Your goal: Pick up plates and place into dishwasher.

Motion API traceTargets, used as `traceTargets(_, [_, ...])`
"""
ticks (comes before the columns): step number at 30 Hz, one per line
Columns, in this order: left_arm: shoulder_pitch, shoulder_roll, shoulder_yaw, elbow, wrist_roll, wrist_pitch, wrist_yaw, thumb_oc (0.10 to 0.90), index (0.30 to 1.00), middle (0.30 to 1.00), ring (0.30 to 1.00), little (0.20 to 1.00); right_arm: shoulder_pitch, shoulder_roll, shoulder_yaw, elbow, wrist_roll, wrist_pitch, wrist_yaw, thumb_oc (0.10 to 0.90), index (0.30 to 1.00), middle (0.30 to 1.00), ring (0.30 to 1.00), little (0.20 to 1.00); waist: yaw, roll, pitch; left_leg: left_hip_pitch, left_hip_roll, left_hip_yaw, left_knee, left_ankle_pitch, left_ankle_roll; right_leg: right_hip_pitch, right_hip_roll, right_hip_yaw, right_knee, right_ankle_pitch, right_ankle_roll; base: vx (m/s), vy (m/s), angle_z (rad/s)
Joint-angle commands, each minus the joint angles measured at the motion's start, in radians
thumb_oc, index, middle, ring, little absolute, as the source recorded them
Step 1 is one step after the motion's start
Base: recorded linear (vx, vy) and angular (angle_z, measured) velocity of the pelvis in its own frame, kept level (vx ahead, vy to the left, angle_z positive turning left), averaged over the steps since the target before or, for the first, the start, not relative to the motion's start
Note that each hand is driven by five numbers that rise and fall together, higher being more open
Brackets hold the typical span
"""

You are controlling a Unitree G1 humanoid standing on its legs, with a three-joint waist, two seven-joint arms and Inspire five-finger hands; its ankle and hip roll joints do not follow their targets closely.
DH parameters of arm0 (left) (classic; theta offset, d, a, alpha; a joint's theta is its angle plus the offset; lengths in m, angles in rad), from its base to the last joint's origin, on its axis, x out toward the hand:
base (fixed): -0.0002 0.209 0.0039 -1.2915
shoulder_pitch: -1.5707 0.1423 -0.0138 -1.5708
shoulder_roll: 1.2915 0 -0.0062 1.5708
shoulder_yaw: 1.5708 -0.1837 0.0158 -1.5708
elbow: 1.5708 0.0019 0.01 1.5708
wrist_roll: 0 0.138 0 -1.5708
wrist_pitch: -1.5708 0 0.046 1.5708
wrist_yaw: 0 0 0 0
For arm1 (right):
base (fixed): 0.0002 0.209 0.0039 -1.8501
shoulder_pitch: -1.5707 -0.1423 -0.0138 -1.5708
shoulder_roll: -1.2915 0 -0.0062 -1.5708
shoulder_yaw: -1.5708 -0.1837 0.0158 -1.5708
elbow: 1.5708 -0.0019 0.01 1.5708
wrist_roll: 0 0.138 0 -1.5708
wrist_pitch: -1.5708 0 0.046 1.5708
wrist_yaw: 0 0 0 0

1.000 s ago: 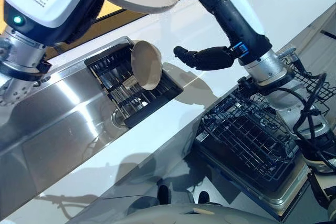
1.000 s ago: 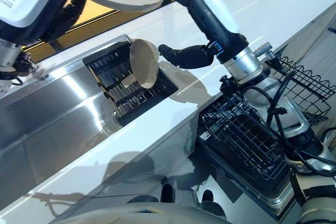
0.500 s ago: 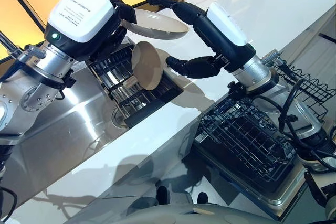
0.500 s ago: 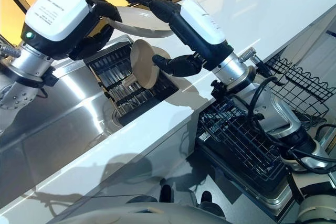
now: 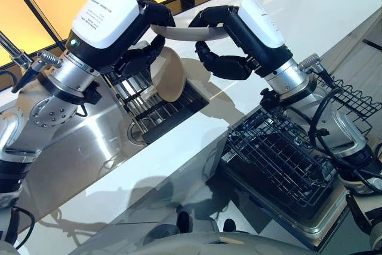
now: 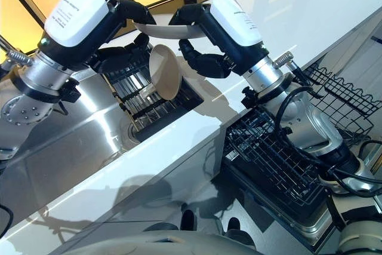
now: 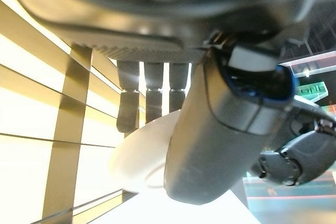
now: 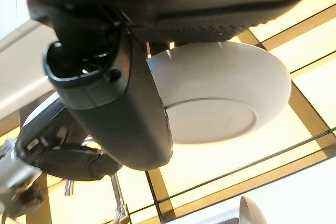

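White countertop (image 5: 310, 10) runs diagonally, steel sink (image 5: 71, 147) on the robot's left with a black dish rack (image 5: 155, 103) sitting in it. Amber backlit panels behind.

Plates, count 2:
- White plate (image 5: 191, 33) held up in the air over the dish rack, roughly level, in the left hand.
- Beige plate (image 5: 167, 76) standing on edge in the dish rack, leaning slightly, just below the white plate. Not touched by either hand as far as I can tell.

Left hand (image 5: 140, 34): fingers over the white plate's rim, thumb under it, per the left wrist view, where the fingers (image 7: 152, 93) lie straight along the white plate (image 7: 142, 161) and the thumb (image 7: 220, 145) crosses it. Reads as a pinch on the near-left edge.

Right hand (image 6: 200, 34): still closing around the opposite edge of the white plate; right wrist view shows the thumb (image 8: 121, 114) pressed across the white plate's underside (image 8: 220, 98), fingers hidden above it. Lower fingers curl underneath in the eye views.

So only the left hand grips the white plate; the right is still closing on it.

Dishwasher basket (image 5: 280, 159), dark wire, count 1, pulled out low on the robot's right below the countertop edge, well apart from the plates. A second wire basket section (image 5: 352, 97) sits behind the right arm.

Print on the left arm's white cover (image 5: 107, 7): too small to read.
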Motion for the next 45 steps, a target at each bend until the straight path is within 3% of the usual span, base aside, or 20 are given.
traceTargets(1, [-0.112,-0.036,0.083,-0.064,-0.116,-0.157,0.093,0.1,0.3,0.3,0.3,0.2,-0.072,0.027,-0.038,0.003,0.03,0.016,-0.029,0.1,0.3,0.3,0.3,0.2,-0.001,-0.004,-0.1,0.035,-0.037,0.016,0.002,-0.132,0.012,-0.024,0.109,-0.005,0.139,-0.161,-0.026,0.0,0.005,0.07])
traceTargets(8, [-0.09,-0.085,0.094,-0.071,-0.224,-0.26,0.096,0.1,0.3,0.3,0.3,0.2,-0.047,0.041,-0.067,0.04,-0.017,0.013,-0.102,0.1,0.3,0.3,0.3,0.2,-0.004,-0.003,-0.102,0.04,-0.038,0.014,0.001,-0.141,0.009,-0.017,0.109,-0.004,0.131,-0.164,-0.024,0.0,0.008,0.03])
traceTargets(10, [-0.08,-0.105,0.107,-0.066,-0.282,-0.26,0.083,0.1,0.3,0.3,0.3,0.2,-0.034,0.039,-0.092,0.066,-0.042,0.001,-0.159,0.1,0.3,0.3,0.3,0.2,-0.005,-0.001,-0.1,0.036,-0.036,0.018,0.001,-0.133,0.008,-0.021,0.11,-0.004,0.129,-0.155,-0.024,-0.02,0.009,0.0])
traceTargets(11, [-0.072,-0.116,0.11,-0.06,-0.321,-0.242,0.076,0.8,0.9,0.9,0.9,0.9,-0.027,0.038,-0.106,0.078,-0.054,0.003,-0.194,0.1,0.3,0.3,0.3,0.2,-0.006,-0.001,-0.099,0.036,-0.036,0.017,0.001,-0.133,0.008,-0.021,0.11,-0.003,0.128,-0.154,-0.024,0.0,0.0,0.0])
traceTargets(16, [-0.015,-0.134,0.134,-0.004,-0.312,-0.151,0.076,0.8,0.9,0.9,0.9,0.9,0.023,0.033,-0.217,0.15,-0.078,-0.024,-0.396,0.1,0.3,0.3,0.3,0.2,-0.011,0.001,-0.092,0.04,-0.033,0.022,0.001,-0.136,0.008,-0.017,0.113,0.004,0.121,-0.148,-0.021,0.01,0.0,0.0])
traceTargets(21, [0.056,-0.086,0.184,0.096,-0.168,-0.078,0.162,0.8,0.9,0.9,0.9,0.9,0.102,0.012,-0.362,0.237,-0.082,-0.042,-0.619,0.1,0.3,0.3,0.3,0.2,-0.021,0.005,-0.088,0.049,-0.033,0.031,0.003,-0.15,0.012,-0.011,0.115,0.016,0.114,-0.152,-0.017,0.03,-0.005,0.01])
traceTargets(26, [0.128,-0.031,0.227,0.177,-0.171,-0.012,0.109,0.8,0.9,0.9,0.9,0.9,0.192,-0.027,-0.498,0.311,0.011,0.035,-0.713,0.1,0.3,0.3,0.3,0.2,-0.032,0.007,-0.08,0.056,-0.033,0.043,0.005,-0.157,0.021,-0.01,0.113,0.022,0.119,-0.155,-0.013,0.04,-0.025,-0.01])
traceTargets(31, [0.176,0.005,0.257,0.257,-0.144,0.009,0.068,0.8,0.9,0.9,0.9,0.9,0.289,-0.053,-0.601,0.395,0.107,0.076,-0.699,0.1,0.3,0.3,0.3,0.2,-0.052,0.013,-0.072,0.066,-0.033,0.062,0.007,-0.164,0.026,-0.015,0.114,0.038,0.13,-0.155,-0.009,0.06,-0.031,-0.07])
traceTargets(36, [0.186,0.048,0.256,0.32,-0.117,0.04,0.037,0.8,0.9,0.9,0.9,0.9,0.373,-0.051,-0.656,0.495,0.195,0.067,-0.628,0.1,0.3,0.3,0.3,0.2,-0.076,0.024,-0.058,0.076,-0.031,0.078,0.01,-0.171,0.029,-0.022,0.115,0.056,0.14,-0.154,-0.004,0.1,-0.047,-0.21])
traceTargets(38, [0.172,0.067,0.245,0.345,-0.104,0.058,0.026,0.8,0.9,0.9,0.9,0.9,0.386,-0.044,-0.649,0.519,0.225,0.059,-0.585,0.1,0.3,0.3,0.3,0.2,-0.084,0.029,-0.051,0.078,-0.031,0.084,0.013,-0.172,0.03,-0.025,0.115,0.058,0.143,-0.152,-0.003,0.12,-0.061,-0.22])
traceTargets(45, [0.096,0.135,0.173,0.407,-0.042,0.109,0.023,0.8,0.9,0.9,0.9,0.9,0.36,-0.073,-0.541,0.592,0.142,0.072,-0.443,0.1,0.3,0.3,0.3,0.2,-0.096,0.052,-0.008,0.052,-0.028,0.103,0.046,-0.179,0.029,-0.068,0.105,0.039,0.197,-0.168,-0.007,0.1,-0.049,-0.14])
